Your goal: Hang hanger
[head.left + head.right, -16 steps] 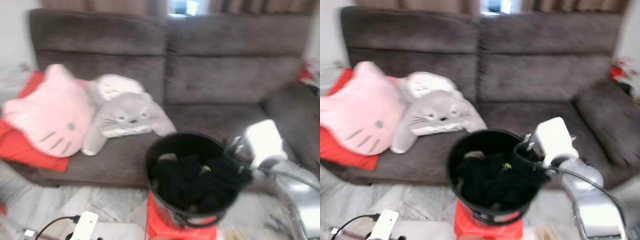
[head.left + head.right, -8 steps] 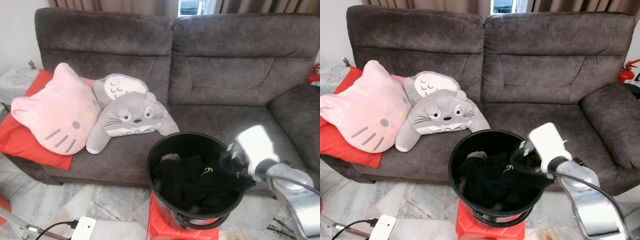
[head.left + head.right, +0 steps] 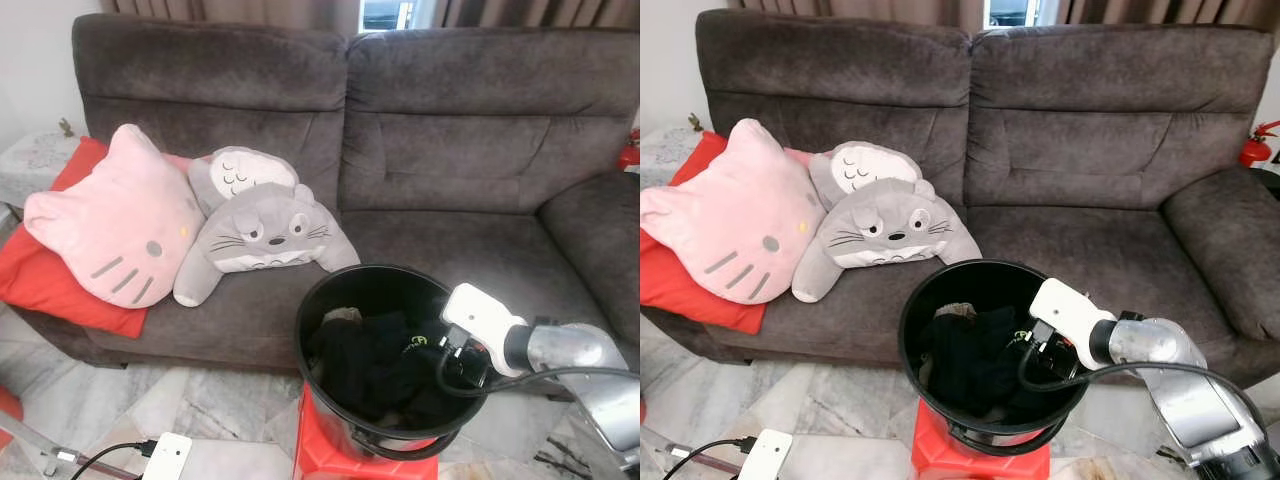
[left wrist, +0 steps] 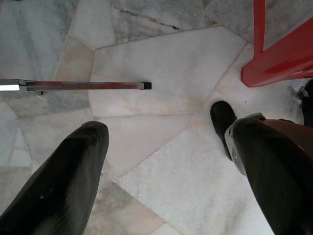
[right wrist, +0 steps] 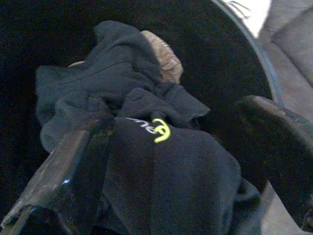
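A black bucket [image 3: 303, 315] stands on a red stool [image 3: 325, 462] in front of the sofa and holds a heap of black clothes [image 3: 365, 365]. My right gripper [image 3: 458, 362] reaches down inside the bucket at its right side. In the right wrist view that gripper [image 5: 190, 161] is open. Its fingers [image 5: 80, 161] straddle a black garment [image 5: 181, 166] with a small yellow logo, and a tan piece of cloth [image 5: 164, 58] lies behind it. My left gripper [image 4: 166, 176] hangs open low over the marble floor beside the stool's red leg [image 4: 279, 58].
A dark grey sofa [image 3: 450, 170] fills the back. On it lie a pink cat cushion [image 3: 115, 235], a grey plush [image 3: 265, 230] and a red cushion [image 3: 45, 290]. A thin rod [image 4: 83, 85] lies on the floor.
My right gripper has turned at the bucket's right side. The head camera has steadied and shifted slightly.
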Motion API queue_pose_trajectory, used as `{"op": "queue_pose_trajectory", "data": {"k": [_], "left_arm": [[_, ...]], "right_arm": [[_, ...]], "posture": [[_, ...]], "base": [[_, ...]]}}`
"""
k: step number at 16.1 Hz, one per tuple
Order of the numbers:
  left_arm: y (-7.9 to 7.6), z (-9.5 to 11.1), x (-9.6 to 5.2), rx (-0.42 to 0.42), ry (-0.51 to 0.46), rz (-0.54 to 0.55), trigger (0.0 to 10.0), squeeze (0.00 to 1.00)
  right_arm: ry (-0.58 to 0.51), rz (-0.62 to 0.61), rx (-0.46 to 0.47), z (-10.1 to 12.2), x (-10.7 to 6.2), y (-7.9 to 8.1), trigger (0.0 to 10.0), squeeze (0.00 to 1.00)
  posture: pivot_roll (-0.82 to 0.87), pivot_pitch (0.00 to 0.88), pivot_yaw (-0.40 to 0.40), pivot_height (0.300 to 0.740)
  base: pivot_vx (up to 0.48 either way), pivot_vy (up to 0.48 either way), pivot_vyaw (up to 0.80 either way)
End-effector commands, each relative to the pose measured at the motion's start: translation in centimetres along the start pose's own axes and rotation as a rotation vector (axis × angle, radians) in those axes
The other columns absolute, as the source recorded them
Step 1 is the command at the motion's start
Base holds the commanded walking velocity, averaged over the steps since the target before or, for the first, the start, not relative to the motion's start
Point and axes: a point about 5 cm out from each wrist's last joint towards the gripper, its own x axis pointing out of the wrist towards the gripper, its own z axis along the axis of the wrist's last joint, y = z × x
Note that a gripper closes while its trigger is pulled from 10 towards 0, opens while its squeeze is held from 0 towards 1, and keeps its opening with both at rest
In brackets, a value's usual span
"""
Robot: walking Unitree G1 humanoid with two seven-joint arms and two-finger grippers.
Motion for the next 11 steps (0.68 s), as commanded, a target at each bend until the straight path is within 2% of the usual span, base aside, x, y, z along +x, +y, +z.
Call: {"op": "queue_pose_trajectory", "data": {"k": [1,4,8,11], "left_arm": [[0.0,-0.2,0.0,0.002,0.010,0.004,10.0,0.00],[0.0,-0.3,0.0,0.001,0.011,0.005,10.0,0.00],[0.0,-0.3,0.0,0.000,0.012,0.004,10.0,0.00],[0.0,-0.4,-0.1,0.000,0.014,0.003,10.0,0.00]], "right_arm": [[0.009,0.055,-0.010,-0.2,0.2,0.3,10.0,0.00],[0.008,0.166,-0.020,-0.8,0.3,0.7,10.0,0.00],[0.038,0.251,-0.063,-1.6,-0.2,0.6,10.0,0.00],[0.117,0.242,-0.100,-2.8,0.1,0.3,10.0,0.00]], "posture": [[-0.13,0.000,-0.009,0.740],[-0.12,0.000,-0.012,0.740],[-0.12,0.000,-0.013,0.740],[-0.12,0.000,-0.015,0.740]], "base": [[0.000,0.000,0.00],[0.000,0.000,0.00],[0.000,0.000,0.00],[0.000,0.000,0.00]]}}
